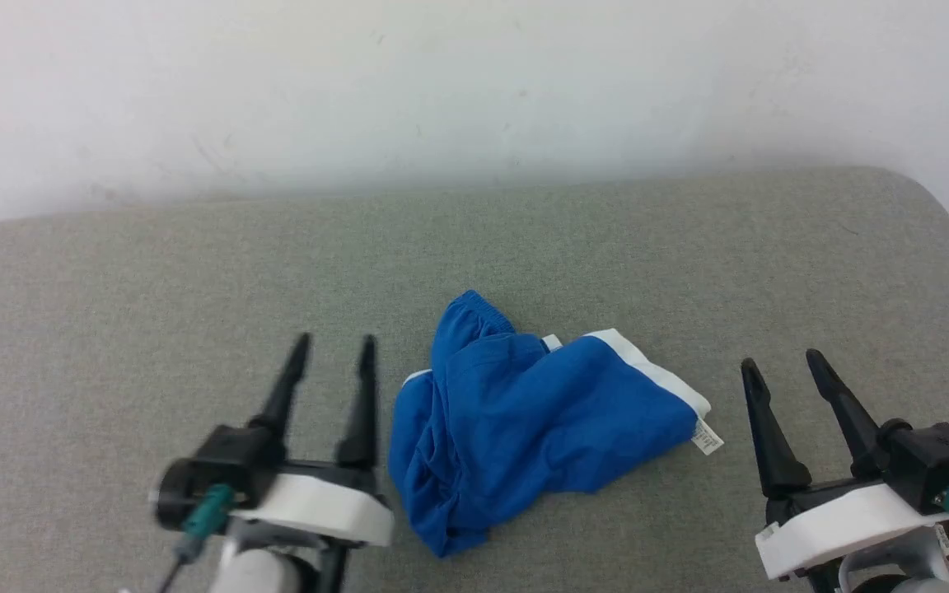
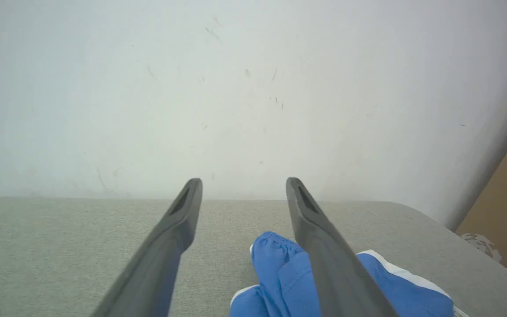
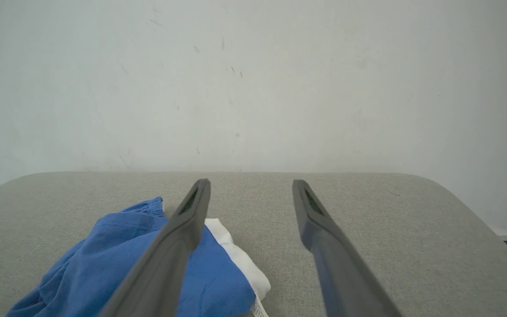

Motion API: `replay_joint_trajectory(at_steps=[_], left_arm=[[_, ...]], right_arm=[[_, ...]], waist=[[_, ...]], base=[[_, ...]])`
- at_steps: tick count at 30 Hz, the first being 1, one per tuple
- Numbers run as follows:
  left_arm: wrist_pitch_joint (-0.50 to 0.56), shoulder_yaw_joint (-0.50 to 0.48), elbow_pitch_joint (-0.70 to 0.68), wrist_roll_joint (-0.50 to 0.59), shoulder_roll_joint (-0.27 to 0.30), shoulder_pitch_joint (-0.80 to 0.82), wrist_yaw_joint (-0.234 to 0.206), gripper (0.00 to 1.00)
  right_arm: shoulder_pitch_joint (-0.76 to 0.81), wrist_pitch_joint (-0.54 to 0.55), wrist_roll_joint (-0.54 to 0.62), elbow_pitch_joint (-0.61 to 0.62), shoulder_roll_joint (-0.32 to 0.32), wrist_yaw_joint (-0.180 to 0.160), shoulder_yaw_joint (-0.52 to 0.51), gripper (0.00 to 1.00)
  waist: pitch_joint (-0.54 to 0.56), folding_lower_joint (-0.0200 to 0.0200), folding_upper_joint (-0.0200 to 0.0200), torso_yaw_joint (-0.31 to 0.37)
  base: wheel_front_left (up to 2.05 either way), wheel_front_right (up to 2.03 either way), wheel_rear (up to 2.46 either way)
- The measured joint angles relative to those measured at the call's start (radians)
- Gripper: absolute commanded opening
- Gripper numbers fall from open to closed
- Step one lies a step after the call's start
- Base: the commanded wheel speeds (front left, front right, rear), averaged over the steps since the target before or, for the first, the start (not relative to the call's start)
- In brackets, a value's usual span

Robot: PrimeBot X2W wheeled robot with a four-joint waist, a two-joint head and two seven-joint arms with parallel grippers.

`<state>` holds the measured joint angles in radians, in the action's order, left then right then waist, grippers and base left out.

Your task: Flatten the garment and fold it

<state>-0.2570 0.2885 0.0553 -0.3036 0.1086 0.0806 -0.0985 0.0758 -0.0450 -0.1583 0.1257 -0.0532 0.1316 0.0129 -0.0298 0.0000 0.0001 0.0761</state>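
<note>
The garment, bright royal-blue and shorts-like, lies crumpled and bunched in soft folds on the grey padded surface (white band along its right edge, small white label tag at the corner).

The left gripper and right gripper each carry two long, tapered black fingers on a black block. Nearer, each block joins a white housing. A teal connector projects from the outer side. Each fingertip's inner face has a recessed slot.
</note>
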Motion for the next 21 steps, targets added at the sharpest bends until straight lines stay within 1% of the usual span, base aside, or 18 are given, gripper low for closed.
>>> replay_joint_trajectory(at_steps=[3,5,7,11,14,16,18,21], left_arm=[[0.000,-0.062,-0.029,0.009,0.041,-0.014,-0.012,1.00],[0.000,-0.093,-0.035,0.009,0.067,-0.044,-0.028,1.00],[0.003,-0.112,-0.034,0.009,0.095,-0.081,-0.030,1.00],[0.030,-0.137,-0.042,0.001,0.134,-0.128,-0.034,1.00],[0.039,-0.144,-0.060,-0.009,0.143,-0.142,-0.034,1.00],[0.046,-0.143,-0.071,-0.013,0.146,-0.142,-0.034,1.00],[0.047,-0.140,-0.077,-0.020,0.142,-0.141,-0.033,1.00],[0.047,-0.128,-0.082,-0.026,0.129,-0.137,-0.029,1.00]], right_arm=[[0.008,0.002,0.000,0.004,0.000,0.000,0.002,1.00],[0.014,0.004,-0.001,0.005,0.000,0.000,0.002,1.00],[0.017,0.009,-0.002,0.004,0.000,0.000,-0.001,1.00],[0.018,0.019,0.004,0.000,0.000,0.000,-0.010,1.00],[0.015,0.033,0.008,-0.017,-0.020,0.000,-0.027,1.00],[-0.001,0.036,0.009,-0.044,-0.047,0.000,-0.049,1.00],[-0.039,0.055,-0.006,-0.094,-0.072,0.000,-0.064,1.00],[-0.124,0.134,-0.052,-0.209,-0.122,0.000,-0.036,1.00]], waist=[[0.007,0.0000,0.0000,-0.003],[0.010,-0.0001,0.0000,-0.002],[0.011,0.0000,0.0000,-0.004],[0.009,0.0000,0.0000,-0.014],[0.006,0.0000,0.0000,-0.028],[0.001,-0.0001,-0.0001,-0.039],[-0.005,0.0000,0.0000,-0.051],[-0.020,0.0000,0.0000,-0.068]], base=[[0.00,0.00,0.00],[0.00,0.00,0.00],[0.00,0.00,0.00],[0.00,0.00,0.00],[0.00,0.00,0.00],[0.00,0.00,0.00],[0.00,0.00,0.00],[0.00,0.00,0.00]])
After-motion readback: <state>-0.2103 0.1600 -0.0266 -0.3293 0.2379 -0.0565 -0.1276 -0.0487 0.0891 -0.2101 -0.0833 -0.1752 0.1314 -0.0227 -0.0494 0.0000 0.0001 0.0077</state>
